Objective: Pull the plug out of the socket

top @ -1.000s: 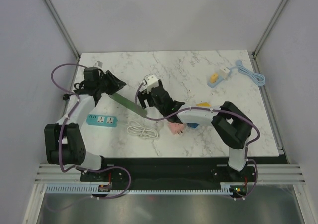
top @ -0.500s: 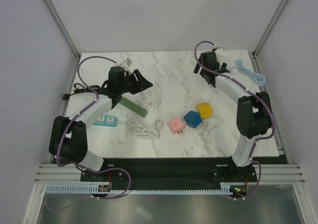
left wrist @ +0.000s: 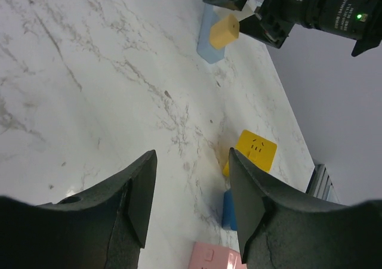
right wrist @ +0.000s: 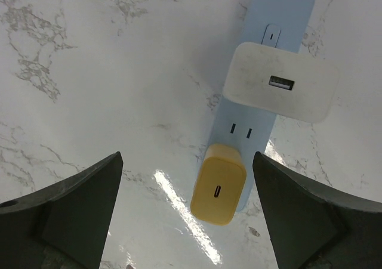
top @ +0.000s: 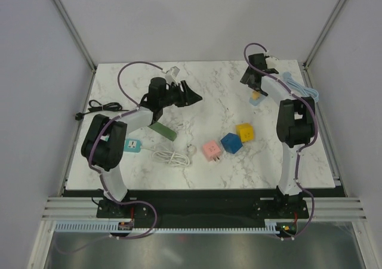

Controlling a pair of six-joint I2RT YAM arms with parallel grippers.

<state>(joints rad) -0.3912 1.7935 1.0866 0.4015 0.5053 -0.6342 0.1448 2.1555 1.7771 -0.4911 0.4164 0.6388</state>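
1. Firstly, checked the marble surface (top: pixel 209 102): bears every item, task's strip included, at the far right corner.
2. Logged the right arm (top: pixel 270 90) reaching to that corner. Found its jaws spread fully wide, holding nothing and straddling the strip from above. Probably staged for a descent onto a plug.
3. Logged the left arm (top: pixel 134 118) stretched over the middle of the surface. Found its jaws roughly half open and empty, well apart from the strip. Likely parked clear of the right arm's work.
4. Located the pale blue socket strip (right wrist: pixel 280 12) flat on the surface, directly below the right jaws.
5. Noted a white charger (right wrist: pixel 280 81) seated in its middle.
6. Noted a yellow plug (right wrist: pixel 218 182) seated at one end, off-centre between the right jaws. Judged the likelier target; not yet pulled.
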